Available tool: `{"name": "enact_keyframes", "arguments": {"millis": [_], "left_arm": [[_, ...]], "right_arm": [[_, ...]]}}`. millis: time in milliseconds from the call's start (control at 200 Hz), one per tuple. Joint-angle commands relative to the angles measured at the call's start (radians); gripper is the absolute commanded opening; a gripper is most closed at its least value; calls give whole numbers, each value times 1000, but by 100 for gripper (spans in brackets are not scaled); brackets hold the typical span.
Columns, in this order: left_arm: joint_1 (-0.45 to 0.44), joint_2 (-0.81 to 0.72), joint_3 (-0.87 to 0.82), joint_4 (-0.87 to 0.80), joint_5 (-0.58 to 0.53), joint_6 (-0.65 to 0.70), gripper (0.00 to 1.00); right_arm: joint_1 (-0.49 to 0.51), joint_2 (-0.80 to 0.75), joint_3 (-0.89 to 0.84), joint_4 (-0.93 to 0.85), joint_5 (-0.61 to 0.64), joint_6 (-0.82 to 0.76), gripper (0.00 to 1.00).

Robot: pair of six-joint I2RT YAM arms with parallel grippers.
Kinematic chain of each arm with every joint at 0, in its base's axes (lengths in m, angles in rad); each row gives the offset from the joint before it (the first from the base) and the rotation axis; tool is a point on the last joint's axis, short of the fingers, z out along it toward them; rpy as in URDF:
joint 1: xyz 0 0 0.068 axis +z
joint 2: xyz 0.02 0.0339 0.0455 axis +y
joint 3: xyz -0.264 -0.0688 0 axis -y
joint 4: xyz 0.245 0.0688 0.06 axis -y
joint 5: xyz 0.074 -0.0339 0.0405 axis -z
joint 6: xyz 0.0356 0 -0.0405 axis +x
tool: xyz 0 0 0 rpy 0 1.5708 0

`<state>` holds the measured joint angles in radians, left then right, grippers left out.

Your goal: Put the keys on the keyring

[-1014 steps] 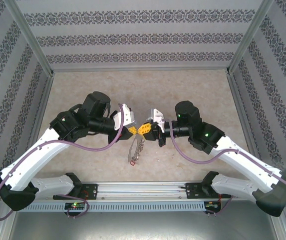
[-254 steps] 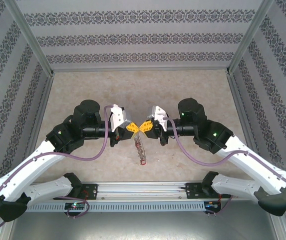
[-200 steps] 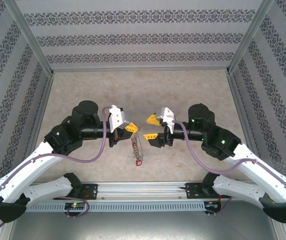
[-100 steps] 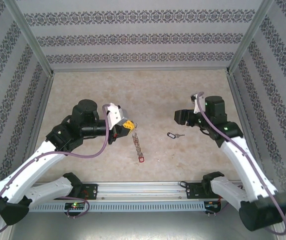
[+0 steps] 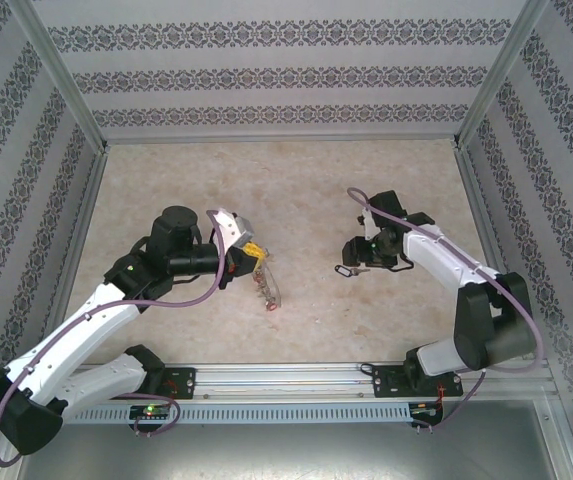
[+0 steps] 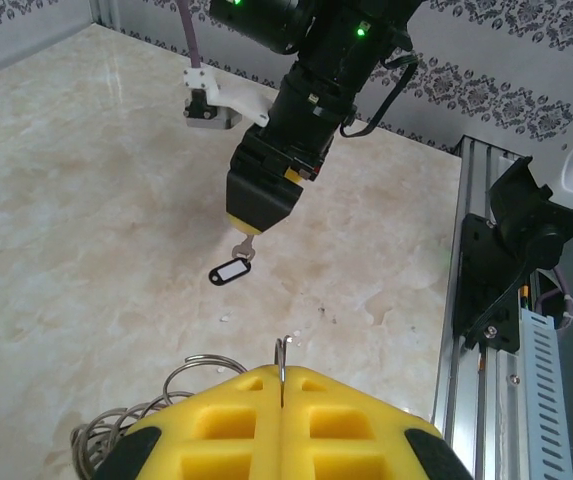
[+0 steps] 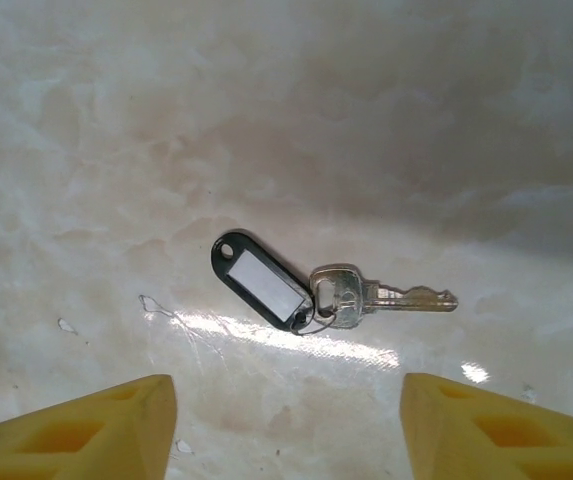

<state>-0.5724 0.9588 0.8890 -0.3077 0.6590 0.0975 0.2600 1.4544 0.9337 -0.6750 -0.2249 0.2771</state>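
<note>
Directly below the right gripper (image 7: 286,440), whose yellow fingers stand wide apart with nothing between them, the keys (image 7: 338,297) lie flat on the pale table (image 7: 116,120): one small silver key linked to a black oval tag. It looks light, thin, hard and slippery; the thicker tag seems the easier hold. Well apart, the left gripper (image 6: 281,420) pinches the keyring (image 6: 196,372) wire tightly. Bare tabletop separates them.

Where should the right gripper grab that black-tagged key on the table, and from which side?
Probably the black tag, from straight above. The key lies flat on the table, its blade thin and low; the oval tag is the bulkiest part. Turn the open right gripper so it closes across the tag's narrow width.
</note>
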Motion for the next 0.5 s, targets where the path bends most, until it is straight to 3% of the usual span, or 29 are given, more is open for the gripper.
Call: {"name": "enact_keyframes", "arguments": {"millis": [0,225,495], "left_arm": [[27,-38,1,117,64,-38,0],[54,-43,-8,137,112,-63,0],[90,-56,-28,203,154,-104,0]], "right_arm": [[14,36,2,-6,-1,53,55],[22,158,23,23,1,73,43],[64,226,57,21,41,82,39]]}}
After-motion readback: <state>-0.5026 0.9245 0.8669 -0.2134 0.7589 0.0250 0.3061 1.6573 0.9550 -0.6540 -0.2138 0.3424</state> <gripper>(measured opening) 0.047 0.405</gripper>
